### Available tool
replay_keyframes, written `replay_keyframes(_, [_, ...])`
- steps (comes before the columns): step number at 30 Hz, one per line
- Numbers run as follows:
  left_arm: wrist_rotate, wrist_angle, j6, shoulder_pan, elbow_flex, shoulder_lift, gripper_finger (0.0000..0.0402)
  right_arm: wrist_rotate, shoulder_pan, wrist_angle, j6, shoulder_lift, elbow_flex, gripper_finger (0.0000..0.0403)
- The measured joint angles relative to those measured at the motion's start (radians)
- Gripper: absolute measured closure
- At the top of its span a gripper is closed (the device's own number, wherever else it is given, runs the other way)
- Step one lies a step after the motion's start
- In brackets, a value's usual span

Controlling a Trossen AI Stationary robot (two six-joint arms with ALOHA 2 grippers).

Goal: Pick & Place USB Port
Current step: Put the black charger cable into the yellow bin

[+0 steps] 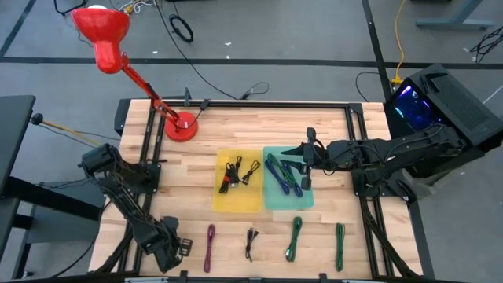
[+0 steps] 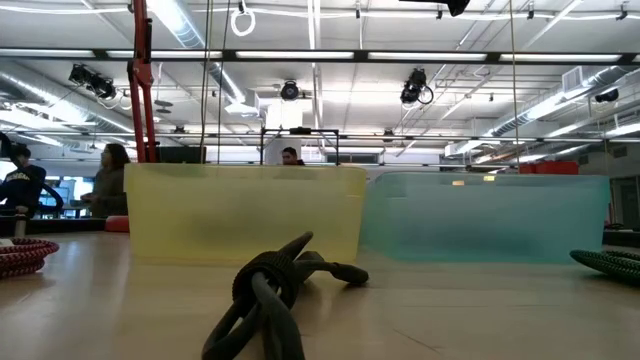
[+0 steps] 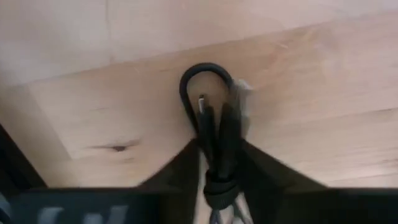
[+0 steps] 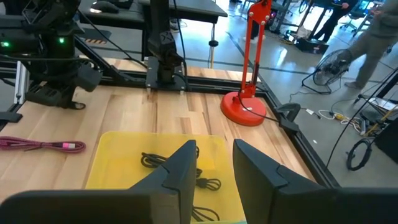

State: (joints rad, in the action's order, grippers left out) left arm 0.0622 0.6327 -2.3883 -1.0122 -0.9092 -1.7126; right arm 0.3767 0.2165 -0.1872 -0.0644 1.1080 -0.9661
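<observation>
A black coiled USB cable [image 3: 214,124] lies on the wooden table near its near-left corner. My left gripper [image 1: 182,245] points down over it, its two fingers closed in against the bundle's sides. My right gripper [image 1: 302,167] hangs open above the teal tray [image 1: 277,200], with nothing between its fingers [image 4: 186,168]. The teal tray holds blue and green cables. Beside it, the yellow tray [image 1: 228,203] holds black cables. A purple cable [image 1: 210,246], a black cable [image 1: 251,242] and two green cables [image 1: 294,238] lie along the near edge. My left gripper pinches the black cable bundle between its two fingers at its middle [image 3: 217,149], just beside the wrap band. The fingers come from above, pointing down, and lie across the bundle. The bundle's loop end [image 3: 202,71] sticks out past them and rests flat on the table.
A red desk lamp [image 1: 181,126] stands on its base at the table's far left. A black frame rail [image 1: 236,104] runs along the far edge. In the low view the black cable [image 2: 270,290] lies in front of the yellow tray [image 2: 245,215]. People show in the room beyond.
</observation>
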Motion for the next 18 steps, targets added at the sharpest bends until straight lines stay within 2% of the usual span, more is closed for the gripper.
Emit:
replay_keyframes(2, [0.0, 0.006, 0.013, 0.002, 0.0, 0.0, 0.0362, 0.0, 0.0, 0.0, 0.0, 0.0, 0.0, 0.0295])
replay_keyframes(7, [0.006, 0.03, 0.051, 0.032, 0.0, 0.001, 0.0364, 0.0, 0.0, -0.001, -0.011, 0.0, 0.0, 0.0295])
replay_keyframes(12, [-0.018, 0.064, 0.181, 0.095, 0.003, 0.008, 0.0364, 0.008, 0.0, -0.001, -0.014, 0.0, 0.0, 0.0295])
replay_keyframes(15, [-0.076, 0.099, 0.28, 0.148, 0.006, 0.029, 0.0364, 0.008, 0.0, -0.001, -0.014, 0.0, 0.0, 0.0295])
replay_keyframes(18, [-0.212, 0.201, 0.349, 0.199, 0.013, 0.072, 0.0364, 0.008, 0.0, -0.001, -0.011, 0.0, 0.0, 0.0295])
